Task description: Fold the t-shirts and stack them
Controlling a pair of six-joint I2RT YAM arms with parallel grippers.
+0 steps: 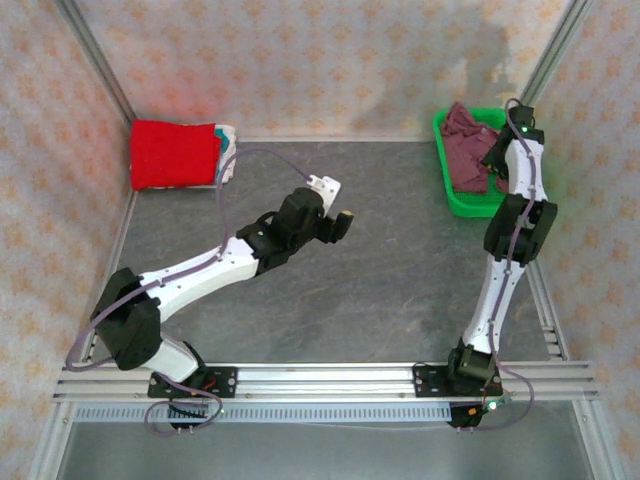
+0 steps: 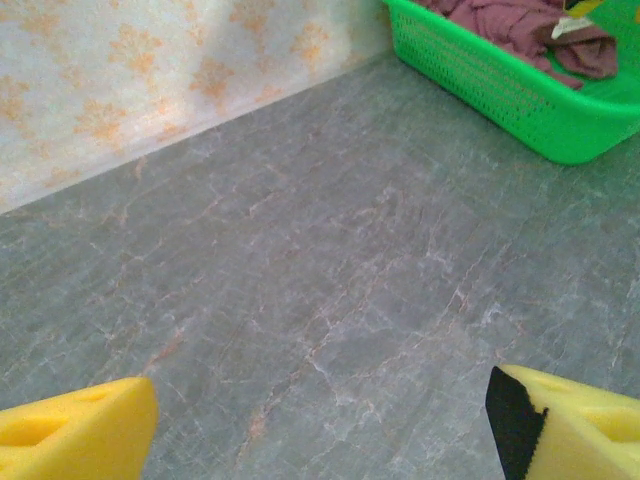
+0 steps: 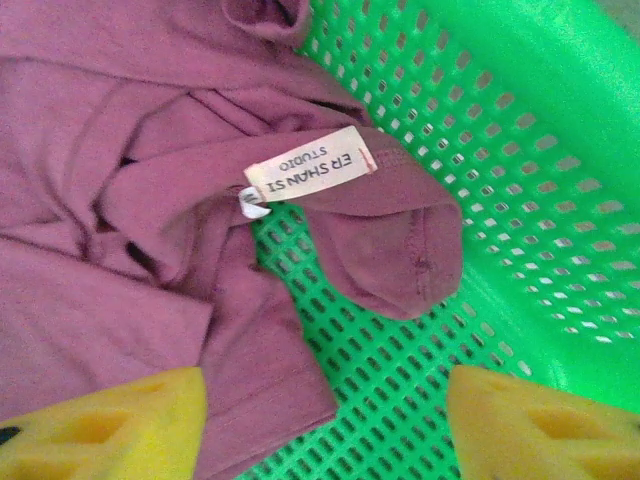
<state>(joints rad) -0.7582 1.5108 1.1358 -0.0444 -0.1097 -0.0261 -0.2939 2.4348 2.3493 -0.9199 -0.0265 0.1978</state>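
A crumpled maroon t-shirt [image 3: 120, 190] with a white neck label [image 3: 310, 173] lies in the green basket [image 3: 520, 190]. My right gripper [image 3: 325, 425] hangs just above it, open; its left yellow finger [image 3: 110, 430] is over the cloth and its right one over bare basket floor. From above, that gripper [image 1: 497, 157] sits over the maroon t-shirt [image 1: 465, 140] at the back right. A folded bright red t-shirt [image 1: 175, 153] lies on a whitish folded one [image 1: 228, 140] in the back left corner. My left gripper [image 1: 338, 204] hovers open over the table's middle, holding nothing [image 2: 320, 425].
The green basket [image 1: 462, 200] stands against the right wall at the back. The grey marbled tabletop [image 2: 300, 280] stretches between the stack and the basket. Patterned walls close in the left, back and right sides.
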